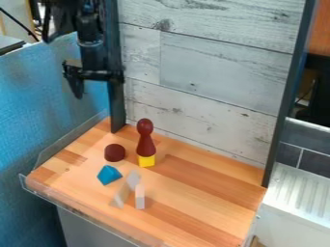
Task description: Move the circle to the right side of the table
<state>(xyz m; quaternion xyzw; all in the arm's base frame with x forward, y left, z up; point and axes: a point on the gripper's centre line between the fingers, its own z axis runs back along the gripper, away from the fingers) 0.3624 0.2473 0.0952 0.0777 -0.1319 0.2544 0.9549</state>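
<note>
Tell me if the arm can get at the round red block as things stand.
Probably yes: the arm hangs above with its jaws apart, and nothing lies on the round block. The red peg and blue block are near but seem to leave room.

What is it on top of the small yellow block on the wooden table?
A dark red, pawn-shaped piece stands on the yellow block. The block's top face cannot be seen, because the base covers it.
</note>
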